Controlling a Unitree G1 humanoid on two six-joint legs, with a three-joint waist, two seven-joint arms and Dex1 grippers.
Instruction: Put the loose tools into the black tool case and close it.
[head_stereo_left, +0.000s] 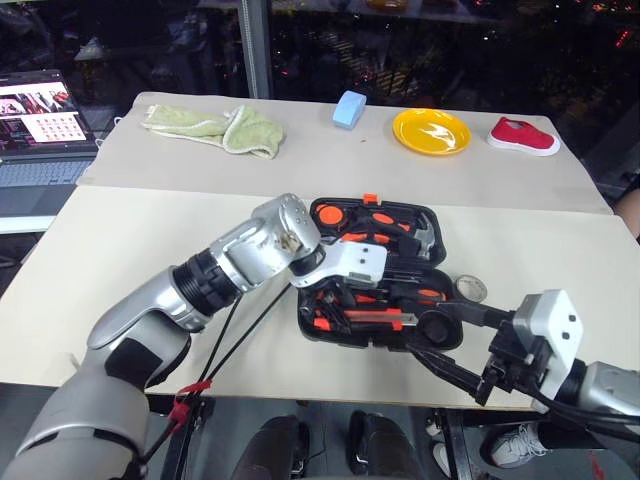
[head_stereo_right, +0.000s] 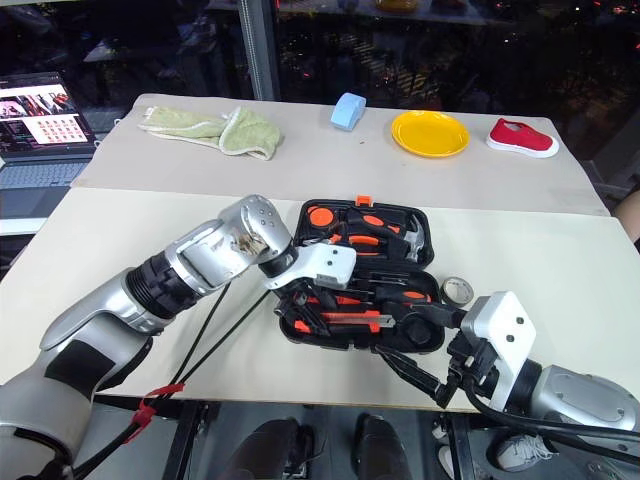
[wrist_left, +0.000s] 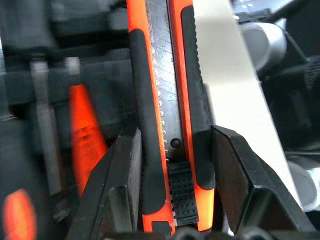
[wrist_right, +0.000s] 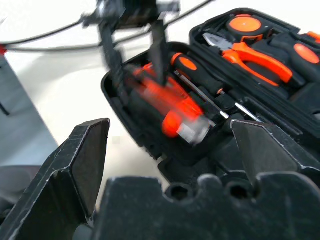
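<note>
Holding the orange-black utility knife (wrist_left: 170, 115) between its two fingers, the left gripper (wrist_left: 172, 150) is low over the front half of the black tool case (head_stereo_left: 380, 275). Its fingers are partly closed and press on both sides of the knife. In the right wrist view the knife sits just above the slots at the near edge of the case, so this step looks like putting the knife into its place.

The case lies open on the bench (head_stereo_left: 150, 250). Inside it are orange-handled pliers (wrist_right: 255, 55), a hammer (head_stereo_left: 424, 235) and a black-and-orange screwdriver (wrist_right: 200, 75) already resting in the slots. A small tape roll (head_stereo_left: 472, 289) is on the bench just beside the right edge of the case.

The right gripper (head_stereo_left: 462, 345) waits near the front right corner of the case. Its fingers are spread wide and hold nothing.

Next, the left gripper probably needs to line the knife up with its slot, push it down flat, then let go and lift away. The knife is long and thin, so it could tip or sit crooked if it is let go too soon. After that the tape roll seems to be next, and the lid gets shut last.
</note>
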